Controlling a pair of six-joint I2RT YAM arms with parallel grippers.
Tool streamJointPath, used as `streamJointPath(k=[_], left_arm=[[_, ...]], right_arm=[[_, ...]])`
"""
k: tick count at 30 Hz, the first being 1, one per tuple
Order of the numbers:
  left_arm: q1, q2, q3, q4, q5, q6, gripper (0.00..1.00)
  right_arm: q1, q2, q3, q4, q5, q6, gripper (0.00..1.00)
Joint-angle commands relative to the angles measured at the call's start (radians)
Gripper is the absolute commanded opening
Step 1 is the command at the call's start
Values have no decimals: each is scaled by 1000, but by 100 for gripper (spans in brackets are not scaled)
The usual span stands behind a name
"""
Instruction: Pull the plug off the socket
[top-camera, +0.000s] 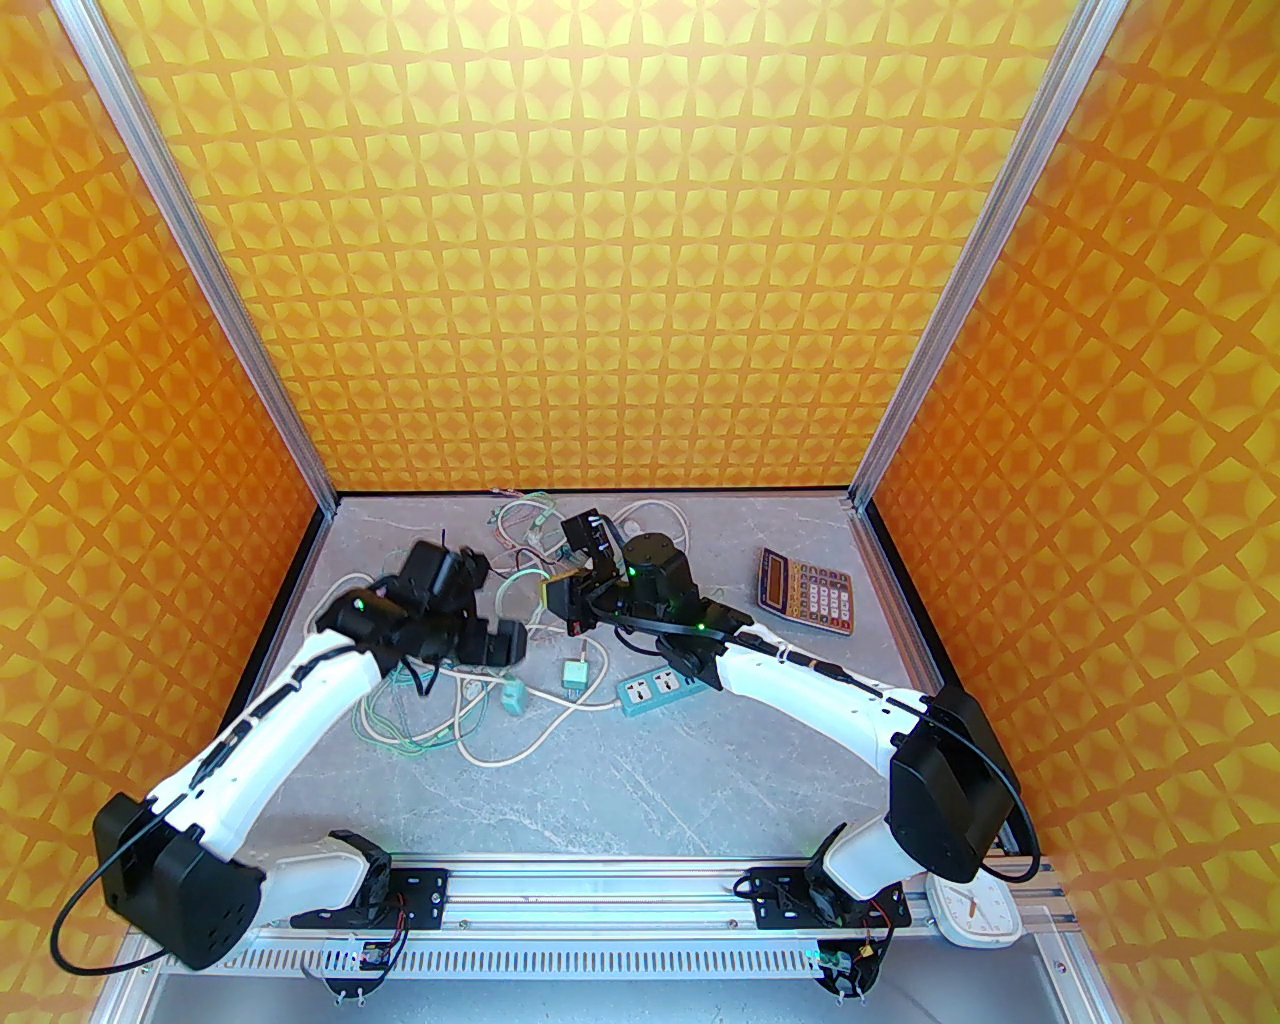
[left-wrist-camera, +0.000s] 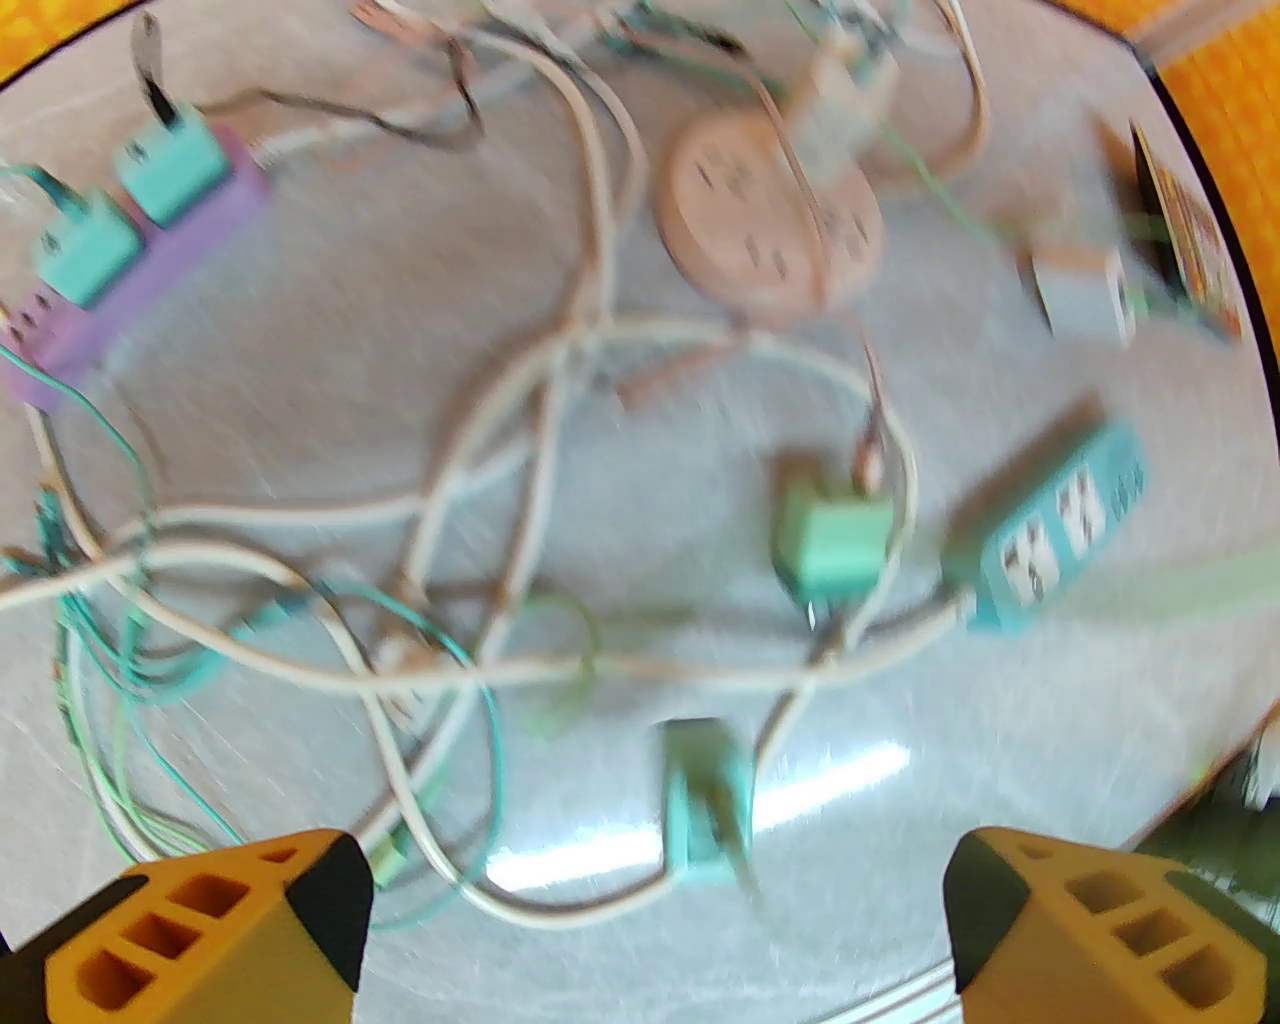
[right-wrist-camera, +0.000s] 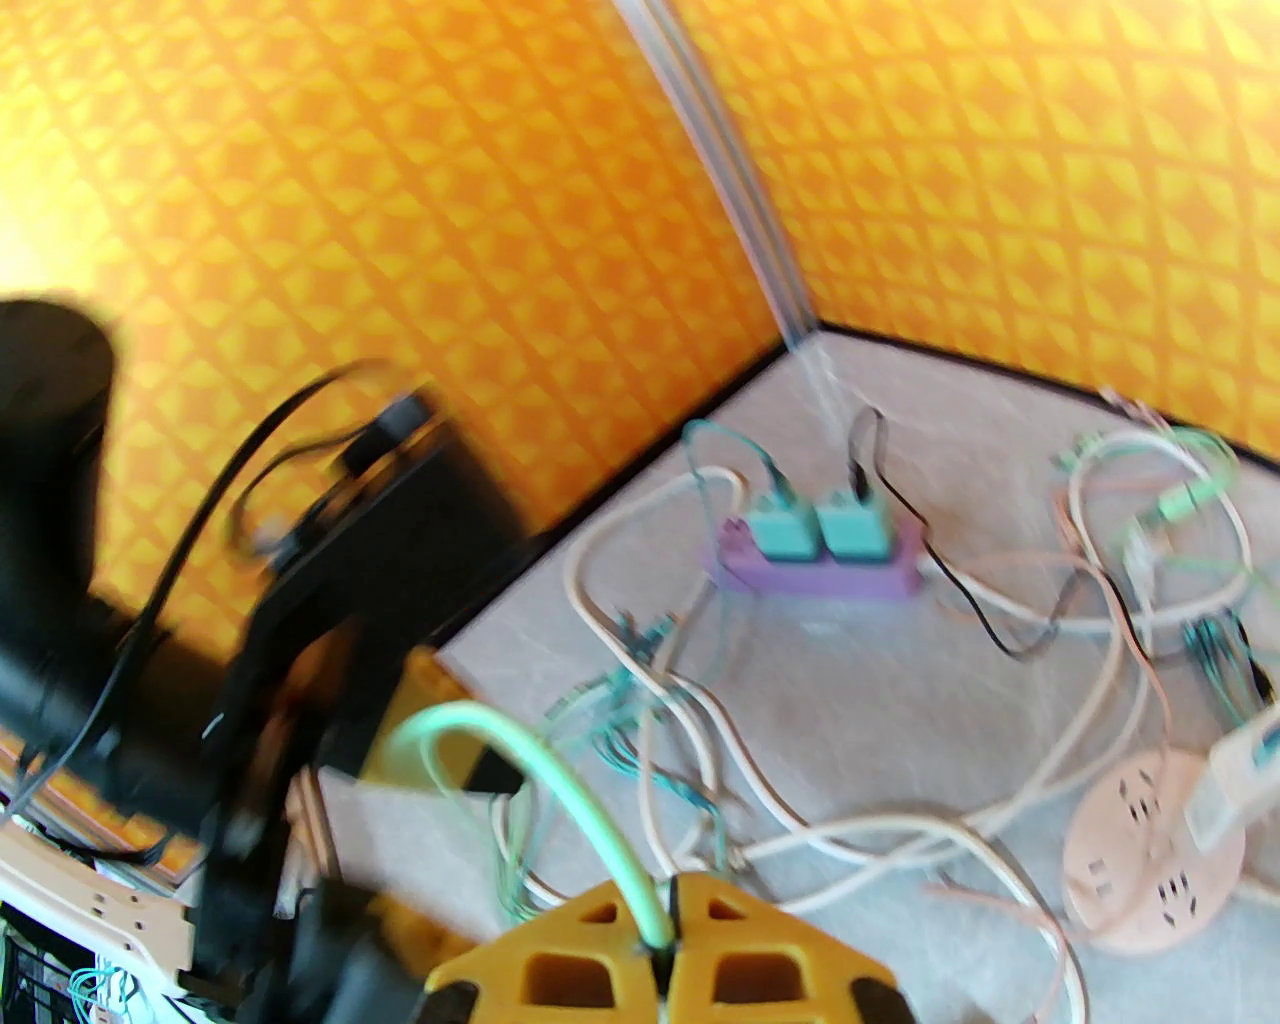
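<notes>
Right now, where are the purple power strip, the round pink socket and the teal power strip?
purple power strip (right-wrist-camera: 840, 581), right wrist view, side wall
round pink socket (left-wrist-camera: 730, 230), left wrist view, top face
teal power strip (top-camera: 655, 692), top external view, top face

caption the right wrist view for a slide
Right gripper shut on a green cable, purple strip with two teal plugs beyond.

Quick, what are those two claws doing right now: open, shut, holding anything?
Left gripper: open, holding nothing.
Right gripper: shut on the light green cable.
</notes>
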Motion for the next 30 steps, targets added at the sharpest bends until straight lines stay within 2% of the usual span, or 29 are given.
streamJointPath(k=[1,4,9,18,20,22,25,27,29,30], left_arm=[[-29,-38,-59,11,15,-22,99],[-64,-65,-97,11,15,-31,99],[-64,-200,-100,31,-10,-59,99],[9,-293,-57,101,-58,-111,99],[21,-286,-65,120,-57,-125,99],[27,-270,-69,136,-58,-135,99],[31,-234,-70,158,-58,-139,99],[34,-213,-68,174,-58,-141,99],[38,-193,-64,191,-58,-141,99],[40,-180,-61,203,-58,-139,99]], right_arm=[[3,-1,-8,12,26,29,0],[3,-3,-14,9,31,27,0],[3,-37,-106,11,11,25,0],[18,-232,-357,5,-59,-3,2],[20,-264,-393,-29,-38,-8,16],[19,-288,-417,-68,7,-18,48],[20,-306,-430,-107,41,-34,54],[20,-322,-441,-106,65,-23,63],[19,-336,-448,-107,98,-26,64],[19,-345,-447,-116,128,-25,68]])
